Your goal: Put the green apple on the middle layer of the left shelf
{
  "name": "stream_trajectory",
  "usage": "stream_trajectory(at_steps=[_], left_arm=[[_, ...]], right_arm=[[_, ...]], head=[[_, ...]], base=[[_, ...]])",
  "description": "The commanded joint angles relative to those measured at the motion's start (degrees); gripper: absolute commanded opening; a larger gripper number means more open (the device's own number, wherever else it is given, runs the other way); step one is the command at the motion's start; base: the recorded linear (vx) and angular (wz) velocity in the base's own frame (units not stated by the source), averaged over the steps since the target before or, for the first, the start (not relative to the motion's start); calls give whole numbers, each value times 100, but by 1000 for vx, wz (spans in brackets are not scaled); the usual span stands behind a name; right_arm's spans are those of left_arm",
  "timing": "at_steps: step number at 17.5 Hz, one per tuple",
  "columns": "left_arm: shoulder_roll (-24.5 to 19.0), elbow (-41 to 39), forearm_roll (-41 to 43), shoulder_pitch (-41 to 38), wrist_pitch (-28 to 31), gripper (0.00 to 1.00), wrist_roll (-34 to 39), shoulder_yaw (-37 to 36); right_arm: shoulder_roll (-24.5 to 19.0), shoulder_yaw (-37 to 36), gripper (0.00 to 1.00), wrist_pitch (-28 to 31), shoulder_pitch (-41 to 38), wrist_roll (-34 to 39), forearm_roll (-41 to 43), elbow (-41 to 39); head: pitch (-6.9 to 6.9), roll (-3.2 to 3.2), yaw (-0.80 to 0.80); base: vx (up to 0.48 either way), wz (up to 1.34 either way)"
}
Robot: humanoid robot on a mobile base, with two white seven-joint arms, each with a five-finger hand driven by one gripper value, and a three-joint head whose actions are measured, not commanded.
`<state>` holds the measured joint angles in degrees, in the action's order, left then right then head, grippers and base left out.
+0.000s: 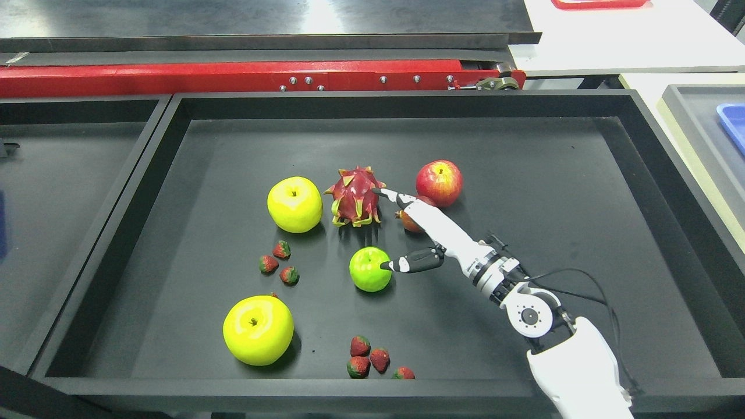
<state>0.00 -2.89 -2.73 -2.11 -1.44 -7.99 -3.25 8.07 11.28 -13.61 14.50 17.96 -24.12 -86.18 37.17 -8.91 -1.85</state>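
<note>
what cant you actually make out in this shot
- Head view: the fruit behind the right robot hand is mostly covered by its fingers, so its kind is unclear.
- Whether the thumb touches the green apple or stops just short.
- The left shelf is not in frame.
- The blue tray is cut by the right edge.

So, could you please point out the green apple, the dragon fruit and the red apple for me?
green apple (368, 270), head view, middle of its top face.
dragon fruit (354, 198), head view, centre of its pink body.
red apple (439, 182), head view, middle of its skin.
</note>
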Motion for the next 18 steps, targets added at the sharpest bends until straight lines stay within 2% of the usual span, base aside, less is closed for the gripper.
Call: stream_trajectory(at_steps=[1, 4, 8, 18], left_arm=[[-100, -1, 0, 1, -5, 100, 8, 0], [-100, -1, 0, 1, -5, 100, -1, 0], [-100, -1, 0, 1, 4, 100, -1, 0], [-100, -1, 0, 1, 4, 100, -1, 0]], right_arm=[[-707, -1782, 100, 7, -543, -65, 1879, 119], [-707, -1866, 100, 7, -965, -607, 3444, 101], [-707, -1481, 100, -1, -1440, -715, 3554, -197], [-707, -1277, 100, 16, -1458, -698, 3537, -215]], head=[[0, 0, 0], [0, 0, 0], [0, 0, 0], [0, 0, 0]], base=[[0, 0], [0, 0], [0, 0], [0, 0]])
